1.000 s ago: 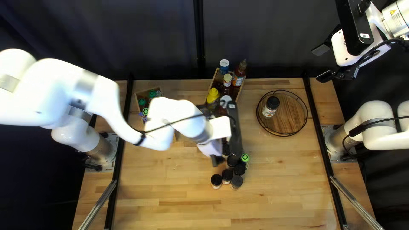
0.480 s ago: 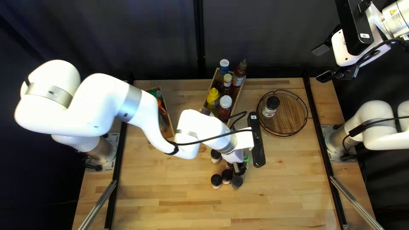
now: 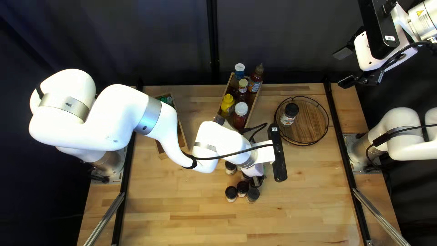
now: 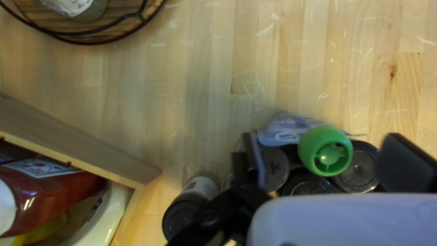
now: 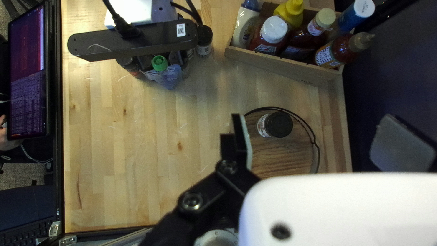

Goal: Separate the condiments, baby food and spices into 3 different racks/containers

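On the tabletop [image 3: 182,205], between its middle and near edge: one cluster, unsorted, comprising jars [image 3: 242,188], dark-lidded, and one pouch [image 4: 289,127], green cap [image 4: 325,150], its body slumped against them.

Left gripper [image 4: 327,152]: over the cluster, spread wide, holding nothing; cap and several lids lie between the fingers. Right gripper [image 5: 320,136]: raised by the far right corner, likewise wide and unladen.

Step, as judged: picking from the cluster, the pouch the likeliest piece. You would do well to centre on the cap, narrow the opening before descending, and check that each finger has room beside it. Close on the cap alone; the body looks limp and may fold. Lift straight up before travelling, lest you topple the jars.

Containers: bottle box [image 5: 282,67], at the far edge, near its middle; green-cap box [image 3: 184,139], toward the far left corner, partly under your left arm, probably the pouch's home; round tray [image 3: 314,127], toward the far right corner, one dark-lidded jar [image 3: 289,114] inside, probably for spices.

Labels: pale on the tray's jar; printed on the red bottle [image 5: 268,38]; pale lettering on the pouch. Wording and brands: untranscribed; choose by cap and shape.
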Available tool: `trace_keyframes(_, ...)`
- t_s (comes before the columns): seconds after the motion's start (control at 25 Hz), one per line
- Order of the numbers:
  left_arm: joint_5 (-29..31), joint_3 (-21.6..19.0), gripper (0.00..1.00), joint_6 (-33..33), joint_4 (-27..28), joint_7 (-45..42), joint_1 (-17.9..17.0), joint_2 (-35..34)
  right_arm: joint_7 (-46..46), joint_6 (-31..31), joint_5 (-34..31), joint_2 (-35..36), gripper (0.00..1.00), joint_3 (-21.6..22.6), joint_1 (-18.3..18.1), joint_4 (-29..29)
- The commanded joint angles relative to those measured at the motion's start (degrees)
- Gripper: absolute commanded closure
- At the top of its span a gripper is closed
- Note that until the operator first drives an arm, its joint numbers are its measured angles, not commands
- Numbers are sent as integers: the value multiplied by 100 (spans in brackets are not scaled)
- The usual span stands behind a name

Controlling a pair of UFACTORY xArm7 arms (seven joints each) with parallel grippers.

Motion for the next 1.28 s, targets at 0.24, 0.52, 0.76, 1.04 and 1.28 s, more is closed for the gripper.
trace_keyframes(0.24, -181, -116, 100, 440, 252, 369, 90, -152, 0, 0, 0, 0, 0, 0, 0, 0)
trace_keyframes(0.52, -526, -242, 100, 1046, 782, 1094, 283, -402, 0, 0, 0, 0, 0, 0, 0, 0)
trace_keyframes(0.76, -806, -308, 100, 1520, 794, 1626, 342, -1040, 0, 0, 0, 0, 0, 0, 0, 0)
trace_keyframes(1.04, -1091, -406, 100, 2479, 276, 1847, 245, -2191, 0, 0, 0, 0, 0, 0, 0, 0)
trace_keyframes(1.28, -923, -587, 100, 3129, -714, 1378, 216, -3377, 0, 0, 0, 0, 0, 0, 0, 0)
